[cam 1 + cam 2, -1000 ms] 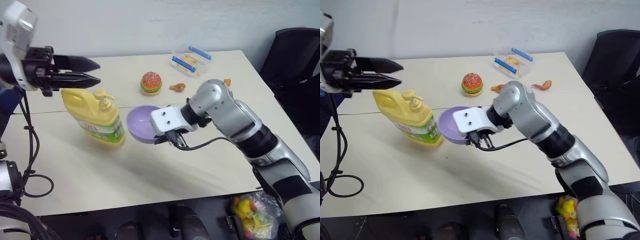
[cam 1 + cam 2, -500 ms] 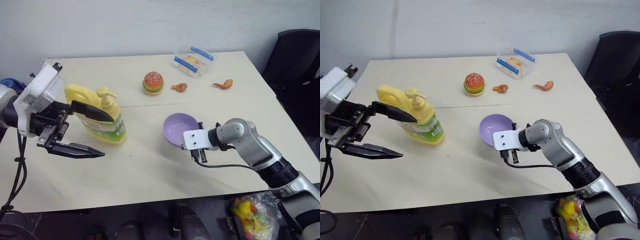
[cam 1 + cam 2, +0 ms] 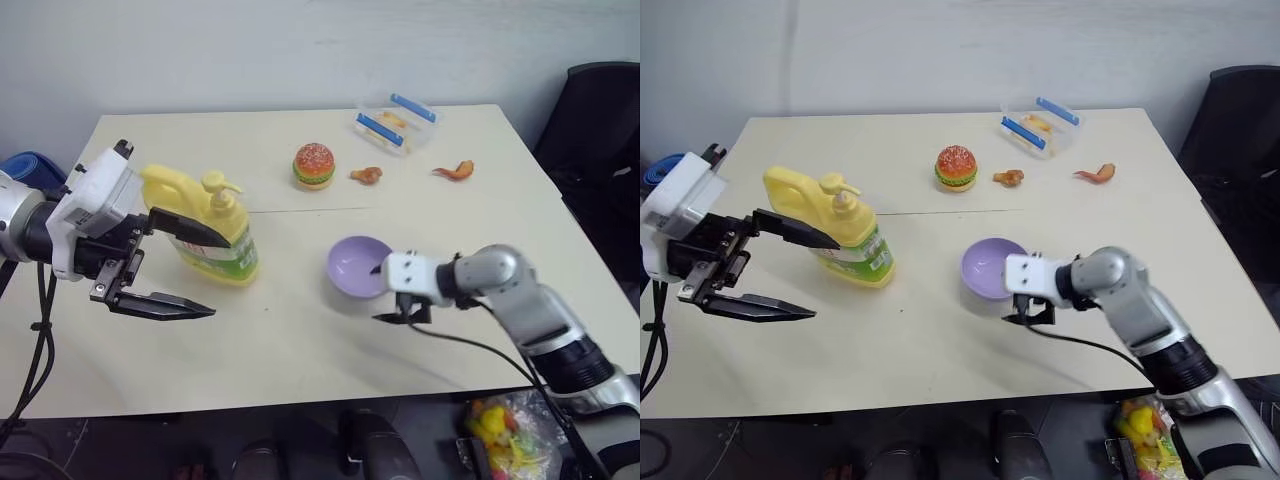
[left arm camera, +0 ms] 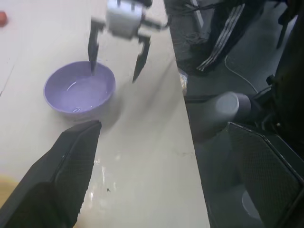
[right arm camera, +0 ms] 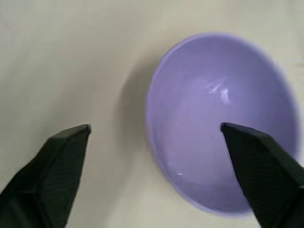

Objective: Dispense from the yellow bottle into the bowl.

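Observation:
The yellow bottle (image 3: 205, 225) stands upright on the left part of the table, its pump top towards the middle. My left gripper (image 3: 221, 277) is open just in front of it, the upper finger crossing the bottle's front and the lower finger over the table. The lavender bowl (image 3: 360, 267) sits upright on the table to the right of the bottle. My right gripper (image 5: 156, 126) is open at the bowl's near rim, with one finger over the inside and one outside it. The left wrist view takes in the bowl (image 4: 80, 88) and the right gripper (image 4: 116, 54).
A toy burger (image 3: 314, 165), a small fried-food piece (image 3: 366, 175) and an orange shrimp-like piece (image 3: 455, 170) lie further back. A clear box with blue clips (image 3: 395, 118) stands at the far edge. A black chair (image 3: 600, 130) is beyond the table's right side.
My right gripper carried the bowl rightwards from beside the bottle, set it on the table and opened. My left gripper came down from above the bottle to its front and opened wider.

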{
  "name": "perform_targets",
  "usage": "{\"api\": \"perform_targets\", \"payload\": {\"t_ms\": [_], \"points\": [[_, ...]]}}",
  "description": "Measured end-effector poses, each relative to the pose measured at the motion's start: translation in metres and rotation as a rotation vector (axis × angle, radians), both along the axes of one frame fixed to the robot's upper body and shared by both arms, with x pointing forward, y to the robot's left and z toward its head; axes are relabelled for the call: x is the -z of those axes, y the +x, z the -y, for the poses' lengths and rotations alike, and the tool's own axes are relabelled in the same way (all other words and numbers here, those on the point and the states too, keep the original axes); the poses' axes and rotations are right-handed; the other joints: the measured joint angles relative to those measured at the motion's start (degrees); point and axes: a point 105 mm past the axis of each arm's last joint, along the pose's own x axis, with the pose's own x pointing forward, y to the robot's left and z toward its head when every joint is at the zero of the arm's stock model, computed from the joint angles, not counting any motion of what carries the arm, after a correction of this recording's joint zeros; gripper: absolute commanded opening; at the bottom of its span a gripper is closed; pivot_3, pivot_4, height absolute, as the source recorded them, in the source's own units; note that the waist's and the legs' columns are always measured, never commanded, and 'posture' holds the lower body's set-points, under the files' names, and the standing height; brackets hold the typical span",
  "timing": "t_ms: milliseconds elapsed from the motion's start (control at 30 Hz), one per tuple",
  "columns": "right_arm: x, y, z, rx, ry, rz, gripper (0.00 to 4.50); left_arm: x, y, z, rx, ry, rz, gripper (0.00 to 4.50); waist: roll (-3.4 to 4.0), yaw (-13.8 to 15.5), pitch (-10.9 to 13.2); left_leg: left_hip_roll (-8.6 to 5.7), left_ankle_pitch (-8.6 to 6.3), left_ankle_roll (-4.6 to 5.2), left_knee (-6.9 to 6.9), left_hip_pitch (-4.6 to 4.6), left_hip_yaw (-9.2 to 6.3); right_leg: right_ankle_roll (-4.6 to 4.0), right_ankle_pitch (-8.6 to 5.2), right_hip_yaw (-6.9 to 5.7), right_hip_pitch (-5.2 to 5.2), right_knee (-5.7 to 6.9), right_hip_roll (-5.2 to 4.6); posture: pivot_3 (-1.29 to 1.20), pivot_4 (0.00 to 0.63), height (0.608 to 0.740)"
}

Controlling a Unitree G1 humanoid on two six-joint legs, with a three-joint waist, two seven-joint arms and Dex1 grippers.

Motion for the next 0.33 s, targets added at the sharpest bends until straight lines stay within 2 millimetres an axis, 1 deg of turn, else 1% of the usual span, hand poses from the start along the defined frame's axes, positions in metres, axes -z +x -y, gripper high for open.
{"api": "perform_targets", "payload": {"t_ms": [33,67,133,200,233,300,333], "points": [[-0.014,-0.004,0.009,0.029,0.039,-0.008,4.48,0.003,0.000,-0.003,-0.016,0.001,-0.011,4.50,0.01,0.3,0.0,0.00,0.00,0.00,-0.01,0.00,0.00,0.00,0.00,-0.02,0.00,-0.02,0.01,0.00,0.150,0.740],[-0.029,-0.010,0.024,0.068,0.078,-0.030,4.48,0.006,0.000,-0.008,-0.040,0.002,-0.022,4.50,0.02,0.7,0.0,0.02,-0.01,0.00,-0.03,-0.02,-0.01,0.00,0.00,-0.05,0.00,-0.06,0.02,0.00,0.150,0.740],[-0.051,-0.023,0.059,0.165,0.124,-0.070,4.48,0.007,-0.001,-0.023,-0.110,-0.005,-0.040,4.50,0.00,1.0,0.0,0.04,-0.02,0.01,-0.08,-0.02,-0.02,0.00,0.00,-0.10,0.02,-0.15,0.06,0.00,0.150,0.740],[-0.066,-0.035,0.082,0.225,0.165,-0.102,4.48,0.003,-0.004,-0.035,-0.168,-0.013,-0.029,4.50,-0.01,1.1,0.0,0.04,-0.03,0.03,-0.07,-0.01,-0.02,-0.01,0.00,-0.20,0.05,-0.20,0.06,0.00,0.150,0.740],[-0.069,-0.041,0.090,0.244,0.177,-0.126,4.48,0.000,-0.006,-0.041,-0.190,-0.015,-0.026,4.50,-0.02,1.2,0.0,0.01,-0.04,0.05,-0.09,0.04,-0.01,0.00,0.00,-0.21,0.09,-0.20,0.05,0.00,0.150,0.740],[-0.074,-0.058,0.102,0.242,0.207,-0.185,4.48,-0.007,-0.011,-0.052,-0.246,-0.029,-0.017,4.50,-0.02,1.1,0.0,-0.02,-0.06,0.08,-0.15,0.22,0.04,0.01,0.00,-0.21,0.18,-0.21,0.06,0.00,0.150,0.740],[-0.077,-0.063,0.105,0.238,0.223,-0.196,4.48,-0.009,-0.012,-0.056,-0.266,-0.041,-0.011,4.50,-0.03,1.1,0.0,-0.01,-0.07,0.08,-0.22,0.48,0.04,0.01,0.00,-0.21,0.34,-0.21,0.08,0.00,0.150,0.740]]}}
